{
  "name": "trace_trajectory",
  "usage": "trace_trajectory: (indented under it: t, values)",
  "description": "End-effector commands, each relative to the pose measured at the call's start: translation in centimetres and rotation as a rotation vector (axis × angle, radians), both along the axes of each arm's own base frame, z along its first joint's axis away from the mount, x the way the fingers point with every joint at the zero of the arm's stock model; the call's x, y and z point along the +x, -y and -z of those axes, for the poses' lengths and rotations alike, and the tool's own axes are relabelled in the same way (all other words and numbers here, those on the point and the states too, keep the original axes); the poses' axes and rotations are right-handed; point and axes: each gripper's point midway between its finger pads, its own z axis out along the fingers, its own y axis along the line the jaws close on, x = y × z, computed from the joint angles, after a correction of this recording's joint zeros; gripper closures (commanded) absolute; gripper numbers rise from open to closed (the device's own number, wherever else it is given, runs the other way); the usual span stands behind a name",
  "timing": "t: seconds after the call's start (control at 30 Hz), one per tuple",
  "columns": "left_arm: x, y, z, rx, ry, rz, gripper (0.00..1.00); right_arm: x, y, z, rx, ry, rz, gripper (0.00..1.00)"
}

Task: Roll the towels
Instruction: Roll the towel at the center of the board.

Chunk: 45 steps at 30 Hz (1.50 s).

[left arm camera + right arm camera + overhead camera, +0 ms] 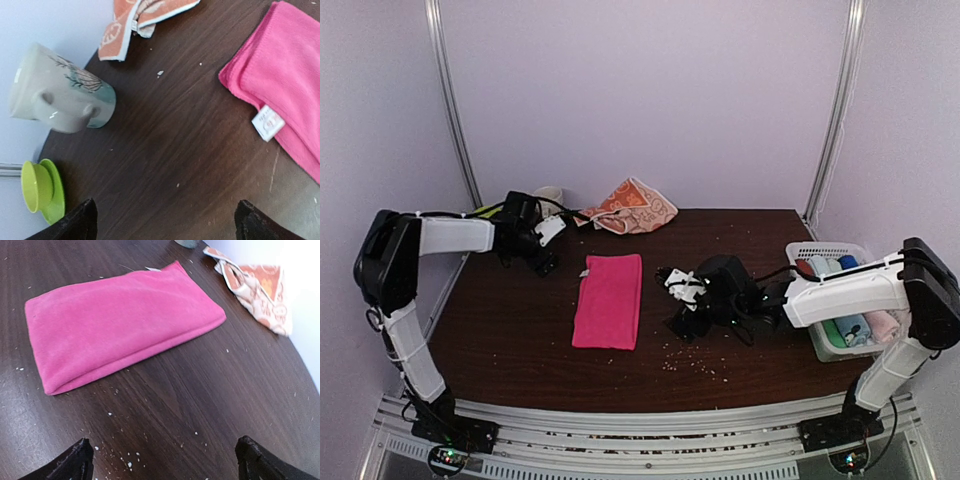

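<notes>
The hot pink towel [608,300] lies flat and folded into a rectangle at mid-table, its white label showing in the left wrist view [280,85] and its whole length in the right wrist view [120,325]. The orange bunny-print towel [635,207] lies crumpled at the back edge [135,20] [260,290]. My left gripper [542,255] [167,222] hovers open over bare wood, left of the pink towel. My right gripper [672,300] [165,462] is open too, low over the table just right of the pink towel. Neither holds anything.
A pale mug [60,95] stands upright at the back left, next to a lime green cup [42,190]. A white basket [825,248] with rolled cloths stands at the right edge. Small white crumbs [695,365] dot the wood near the right gripper.
</notes>
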Motion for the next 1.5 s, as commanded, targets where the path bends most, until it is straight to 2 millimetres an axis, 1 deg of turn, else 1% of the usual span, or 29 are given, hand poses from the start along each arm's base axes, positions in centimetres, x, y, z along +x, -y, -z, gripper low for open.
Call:
trace_trajectory:
  t: [0.0, 0.07, 0.13, 0.2, 0.27, 0.33, 0.43, 0.5, 0.63, 0.7, 0.8, 0.9, 0.97, 1.0, 1.03, 1.07, 1.1, 1.13, 1.23, 1.27, 1.3, 1.37, 1.47]
  values:
    - [-4.7, 2.4, -4.1, -0.061, 0.165, 0.304, 0.02, -2.3, -3.4, -1.0, -0.004, 0.151, -0.216, 0.0]
    - [-7.7, 3.3, -3.9, -0.079, 0.193, 0.439, 0.02, -2.8, -4.5, -0.7, -0.014, 0.174, -0.246, 0.0]
    - [-10.5, 3.9, -3.2, -0.059, 0.22, 0.552, 0.02, -3.3, -5.4, -0.4, -0.03, 0.209, -0.27, 0.0]
    - [-13.1, 4.4, -2.1, -0.023, 0.254, 0.644, 0.02, -4.3, -6.5, 0.2, -0.053, 0.251, -0.302, 0.01]
    - [-15.2, 4.9, -1.5, 0.006, 0.301, 0.718, 0.02, -4.8, -7.5, 0.9, -0.082, 0.28, -0.323, 0.03]
    - [-17.1, 5.3, -1.0, 0.015, 0.33, 0.779, 0.02, -5.4, -8.5, 2.0, -0.124, 0.293, -0.348, 0.05]
    - [-19.0, 5.7, -0.3, 0.021, 0.344, 0.831, 0.03, -5.9, -9.6, 3.6, -0.195, 0.318, -0.371, 0.07]
    - [-19.6, 6.0, 0.0, 0.02, 0.35, 0.844, 0.03, -6.0, -10.2, 4.7, -0.237, 0.329, -0.379, 0.08]
    - [-20.3, 6.2, 0.9, 0.031, 0.351, 0.847, 0.03, -5.6, -11.0, 6.0, -0.269, 0.333, -0.377, 0.11]
    - [-20.5, 6.1, 1.2, 0.037, 0.355, 0.844, 0.03, -5.5, -11.5, 6.5, -0.283, 0.334, -0.386, 0.15]
    - [-20.6, 5.9, 1.2, 0.041, 0.372, 0.841, 0.02, -4.9, -12.1, 7.4, -0.323, 0.328, -0.379, 0.25]
    - [-20.8, 6.0, 1.0, 0.037, 0.388, 0.848, 0.02, -4.4, -12.0, 8.4, -0.359, 0.328, -0.368, 0.29]
    - [-21.0, 6.1, 0.8, 0.032, 0.402, 0.861, 0.02, -4.2, -11.8, 8.8, -0.373, 0.325, -0.363, 0.36]
    - [-21.2, 6.2, 0.8, 0.03, 0.407, 0.869, 0.02, -4.1, -11.7, 9.1, -0.376, 0.318, -0.363, 0.41]
    - [-21.3, 6.2, 0.8, 0.027, 0.412, 0.876, 0.02, -4.1, -11.6, 9.3, -0.38, 0.307, -0.363, 0.49]
    - [-21.5, 6.2, 0.9, 0.024, 0.413, 0.882, 0.02, -4.0, -11.4, 9.6, -0.379, 0.291, -0.361, 0.6]
    - [-21.6, 6.3, 1.0, 0.02, 0.412, 0.889, 0.02, -4.0, -11.3, 9.8, -0.375, 0.273, -0.36, 0.75]
    - [-21.8, 6.3, 1.1, 0.018, 0.41, 0.894, 0.02, -4.1, -11.2, 10.0, -0.367, 0.25, -0.367, 0.82]
    - [-22.1, 6.3, 1.4, 0.019, 0.409, 0.911, 0.02, -4.8, -11.0, 10.4, -0.341, 0.195, -0.4, 0.95]
    - [-22.3, 6.3, 1.5, 0.021, 0.409, 0.921, 0.02, -5.0, -11.1, 10.3, -0.33, 0.182, -0.409, 0.99]
    - [-22.5, 6.3, 1.6, 0.028, 0.41, 0.931, 0.02, -5.3, -11.2, 10.3, -0.319, 0.165, -0.422, 1.0]
    - [-22.9, 6.3, 1.7, 0.036, 0.417, 0.951, 0.02, -5.5, -11.4, 10.0, -0.292, 0.143, -0.429, 1.0]
    - [-23.3, 6.4, 1.8, 0.043, 0.428, 0.971, 0.02, -5.3, -11.7, 9.2, -0.245, 0.102, -0.422, 1.0]
